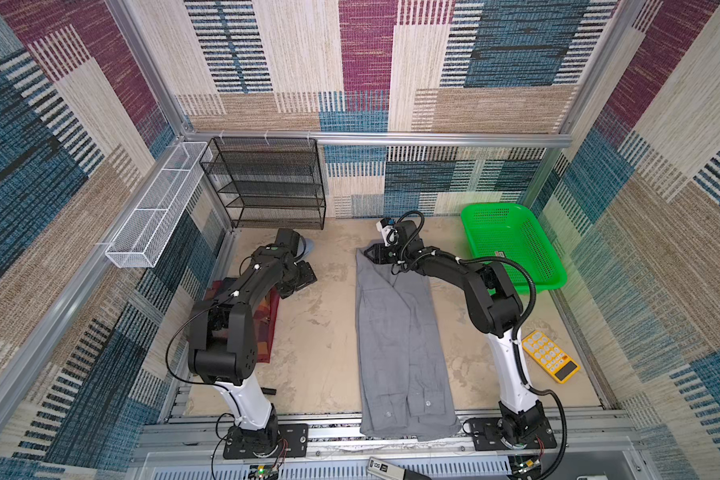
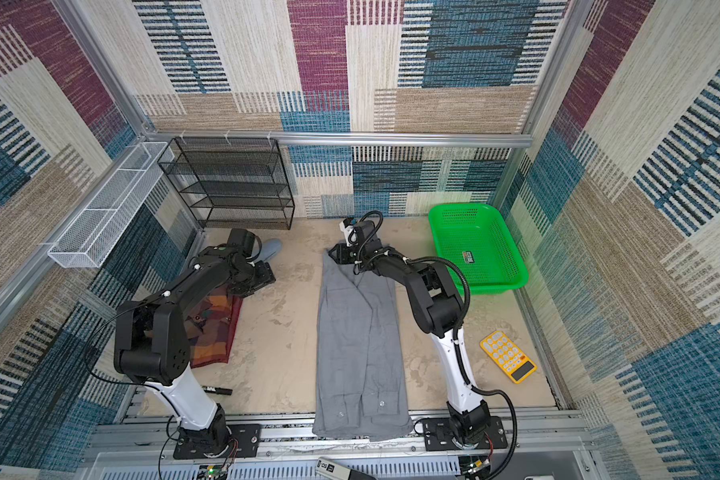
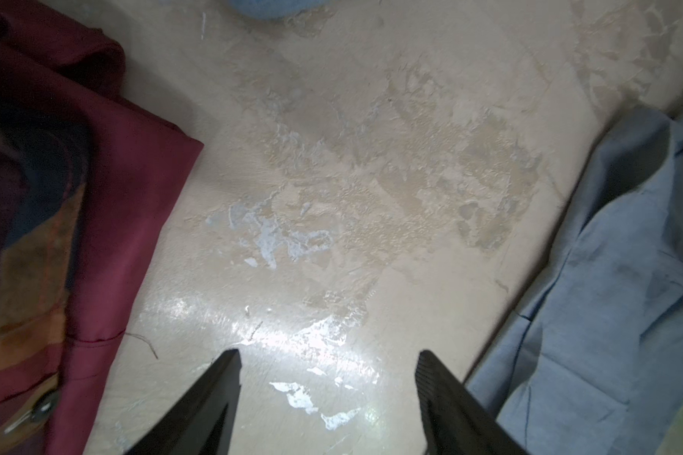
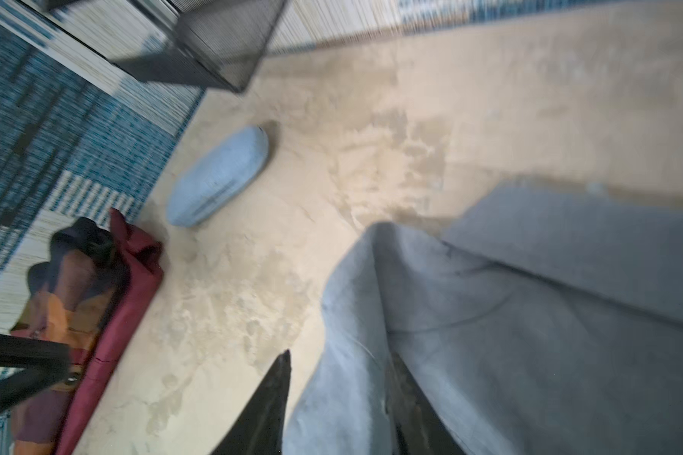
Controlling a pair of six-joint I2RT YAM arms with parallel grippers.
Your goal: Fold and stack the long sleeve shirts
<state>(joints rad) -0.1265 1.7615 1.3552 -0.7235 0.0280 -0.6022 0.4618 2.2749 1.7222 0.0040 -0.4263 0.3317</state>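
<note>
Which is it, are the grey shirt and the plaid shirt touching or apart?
Apart. Both top views show a strip of bare table between the grey shirt and the plaid shirt.

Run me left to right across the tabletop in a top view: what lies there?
patchwork plaid shirt → blue-grey case → grey shirt → yellow calculator. The green basket overlaps the calculator's span, so it is left out.

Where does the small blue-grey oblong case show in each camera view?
Top view: small blue-grey oblong case, half hidden, in front of the black mesh rack.
Top view: same place.
Left wrist: a sliver at the frame edge.
Right wrist: whole, near the rack.
Shared landmark: patchwork plaid shirt, in all four.
</note>
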